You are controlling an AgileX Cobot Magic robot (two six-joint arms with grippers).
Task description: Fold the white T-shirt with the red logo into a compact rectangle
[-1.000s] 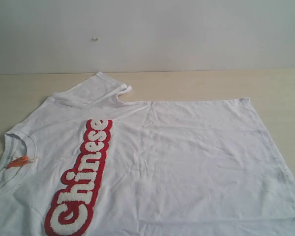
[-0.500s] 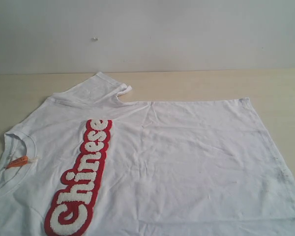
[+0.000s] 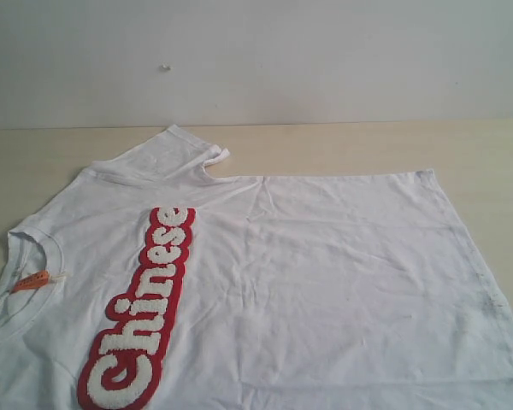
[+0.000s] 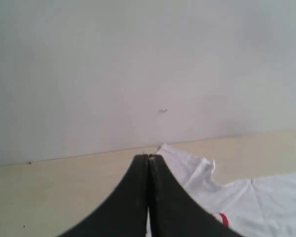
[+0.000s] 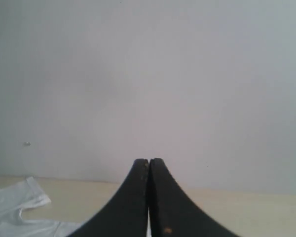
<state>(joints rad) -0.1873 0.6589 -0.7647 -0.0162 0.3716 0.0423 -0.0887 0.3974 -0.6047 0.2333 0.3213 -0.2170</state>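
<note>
Lying flat and face-up on the table, the T-shirt presents its whole front, which suits a first fold. Its collar points to the left of the exterior view and its hem to the right, with one sleeve spread at the far side. The logo runs across the chest. No fold is made yet. The near edge is cropped, so the second sleeve probably lies out of frame.

Left gripper: fingers pressed together, holding nothing, clear of the cloth. Right gripper: likewise closed, empty, touching nothing.
</note>
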